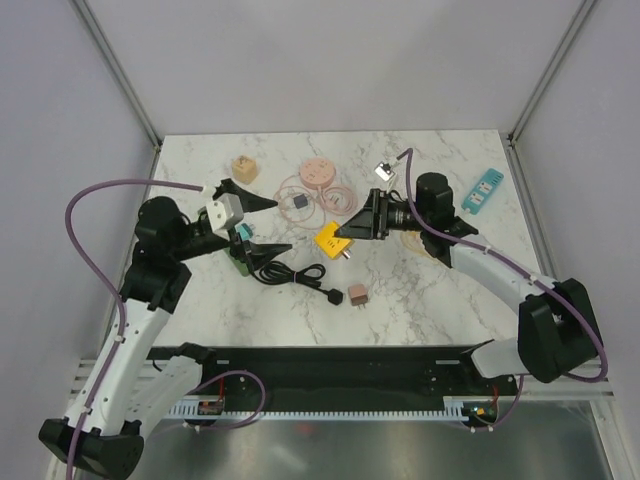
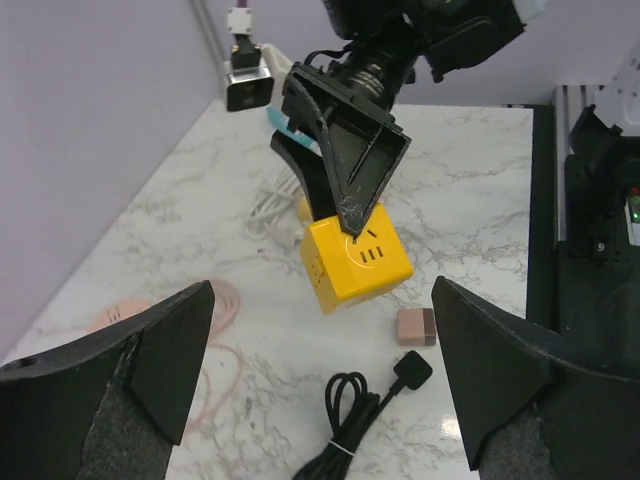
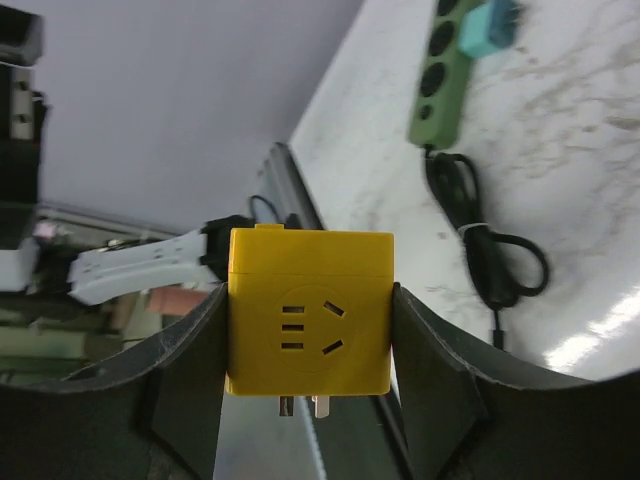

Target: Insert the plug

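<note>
Yellow plug cube (image 2: 355,262) is clamped in the right jaws, arm (image 1: 490,265) stretched leftward; left jaws wide apart

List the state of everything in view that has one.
Right end effector, shut on yellow socket cube.
Yellow socket cube, held off the table, prongs exposed.
Left end effector, open, empty.
Black cable, coiled, plug loose on table.
Green power strip, flat on table.

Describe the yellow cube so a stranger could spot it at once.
On the marble table, find the right gripper near the middle. The yellow cube sits clamped between its jaws. It is the brightest yellow thing; the brown cube is smaller and lies free.
</note>
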You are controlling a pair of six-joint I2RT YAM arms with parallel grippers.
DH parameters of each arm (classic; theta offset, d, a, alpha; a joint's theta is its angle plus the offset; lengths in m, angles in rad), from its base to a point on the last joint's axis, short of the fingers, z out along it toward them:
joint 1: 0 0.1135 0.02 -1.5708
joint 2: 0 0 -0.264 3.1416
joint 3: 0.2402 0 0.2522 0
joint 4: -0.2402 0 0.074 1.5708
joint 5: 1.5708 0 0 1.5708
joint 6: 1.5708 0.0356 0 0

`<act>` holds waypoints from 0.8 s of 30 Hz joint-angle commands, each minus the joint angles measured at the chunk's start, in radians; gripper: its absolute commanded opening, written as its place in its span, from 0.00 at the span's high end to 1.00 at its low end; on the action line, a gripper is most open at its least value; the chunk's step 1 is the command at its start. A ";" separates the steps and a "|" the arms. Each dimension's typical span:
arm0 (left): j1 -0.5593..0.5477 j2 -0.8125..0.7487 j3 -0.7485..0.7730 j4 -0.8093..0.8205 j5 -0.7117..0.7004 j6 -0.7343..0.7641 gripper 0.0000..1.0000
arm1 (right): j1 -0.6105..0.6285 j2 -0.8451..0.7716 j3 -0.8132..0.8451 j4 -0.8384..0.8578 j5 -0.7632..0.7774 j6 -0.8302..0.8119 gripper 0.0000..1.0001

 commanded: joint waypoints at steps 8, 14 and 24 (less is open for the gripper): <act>0.002 0.073 0.066 0.224 0.539 0.246 0.05 | 0.081 -0.234 0.078 0.354 -0.340 0.355 0.99; -0.050 0.084 0.137 0.321 0.614 0.167 0.04 | 0.147 -0.256 0.132 0.270 -0.346 0.331 1.00; -0.179 0.087 0.146 0.331 0.679 0.125 0.05 | 0.212 -0.199 0.173 0.210 -0.345 0.302 1.00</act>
